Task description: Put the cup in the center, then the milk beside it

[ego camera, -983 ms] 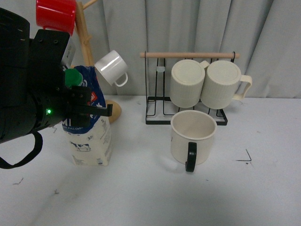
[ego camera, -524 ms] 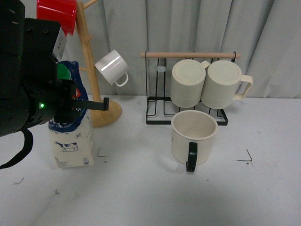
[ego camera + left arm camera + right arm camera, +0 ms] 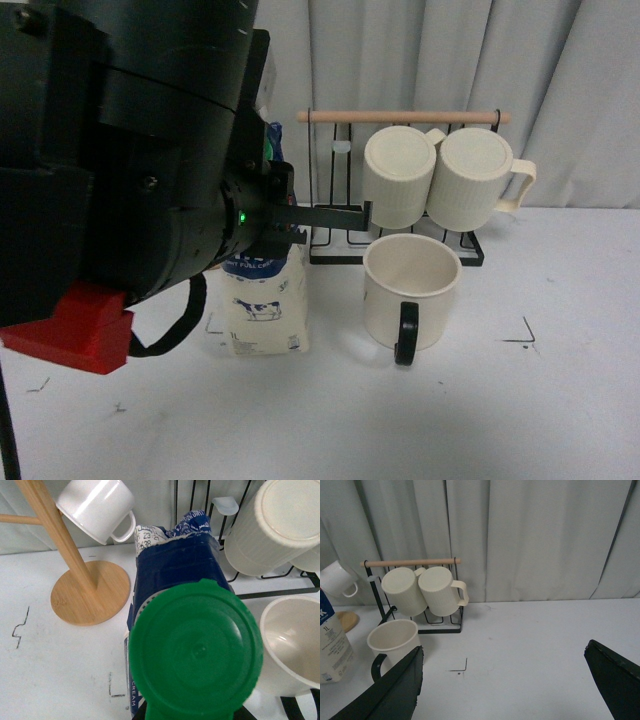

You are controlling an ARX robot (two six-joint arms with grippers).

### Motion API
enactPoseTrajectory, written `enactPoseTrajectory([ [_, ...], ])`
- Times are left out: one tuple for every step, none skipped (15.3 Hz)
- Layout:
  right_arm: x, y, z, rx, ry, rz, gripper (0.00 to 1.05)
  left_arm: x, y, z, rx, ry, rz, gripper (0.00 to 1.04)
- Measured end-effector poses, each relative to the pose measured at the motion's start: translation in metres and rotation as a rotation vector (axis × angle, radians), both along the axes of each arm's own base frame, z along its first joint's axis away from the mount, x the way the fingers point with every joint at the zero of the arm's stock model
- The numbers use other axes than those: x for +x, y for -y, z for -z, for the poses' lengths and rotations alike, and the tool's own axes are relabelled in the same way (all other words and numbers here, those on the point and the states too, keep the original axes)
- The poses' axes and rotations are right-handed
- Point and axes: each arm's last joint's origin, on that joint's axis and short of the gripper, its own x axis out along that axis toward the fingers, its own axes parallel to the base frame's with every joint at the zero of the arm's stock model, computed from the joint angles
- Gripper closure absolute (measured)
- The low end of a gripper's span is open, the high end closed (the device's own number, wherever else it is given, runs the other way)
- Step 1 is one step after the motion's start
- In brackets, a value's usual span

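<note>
The cup (image 3: 410, 290), a wide cream mug with a black handle facing front, stands upright on the white table before the rack; its smiley face does not show. It also shows in the left wrist view (image 3: 292, 650) and the right wrist view (image 3: 392, 639). The milk (image 3: 265, 305), a blue-and-white carton, stands just left of the cup with a small gap. My left gripper (image 3: 300, 225) is shut on the carton's top. The carton's green cap (image 3: 195, 650) fills the left wrist view. My right gripper (image 3: 505, 690) is open and empty over bare table, right of the cup.
A black wire rack with a wooden bar (image 3: 400, 117) holds two ribbed cream mugs (image 3: 400, 175) behind the cup. A wooden mug tree (image 3: 90, 597) with a small white mug (image 3: 95, 507) stands left of the milk. My left arm (image 3: 120, 160) blocks the left half of the front view.
My left arm has carried the milk rightwards from the table's left side to just beside the cup. The arm now hides the mug tree in the front view.
</note>
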Motion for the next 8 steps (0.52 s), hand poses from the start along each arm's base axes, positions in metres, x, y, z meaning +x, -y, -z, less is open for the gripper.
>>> enactPoseTrajectory([
  [0.0,0.0,0.0,0.0,0.0,0.0,0.06,0.003,0.005,0.002,0.0,-0.002,0.001,1.01],
  [0.0,0.0,0.0,0.0,0.0,0.0,0.06,0.005,0.01,0.003,-0.001,-0.001,0.002,1.01],
  [0.0,0.0,0.0,0.0,0.0,0.0,0.06,0.008,0.017,0.004,-0.003,0.001,0.008,1.01],
  [0.0,0.0,0.0,0.0,0.0,0.0,0.06,0.01,0.022,0.005,-0.009,0.0,0.015,1.01],
  [0.0,0.0,0.0,0.0,0.0,0.0,0.06,0.012,0.026,0.007,-0.012,-0.004,0.02,1.01],
  [0.0,0.0,0.0,0.0,0.0,0.0,0.06,0.013,0.029,0.008,-0.012,-0.008,0.025,1.01],
  [0.0,0.0,0.0,0.0,0.0,0.0,0.06,0.014,0.033,0.01,-0.013,-0.007,0.031,1.01],
  [0.0,0.0,0.0,0.0,0.0,0.0,0.06,0.015,0.035,0.012,-0.014,-0.005,0.032,1.01],
])
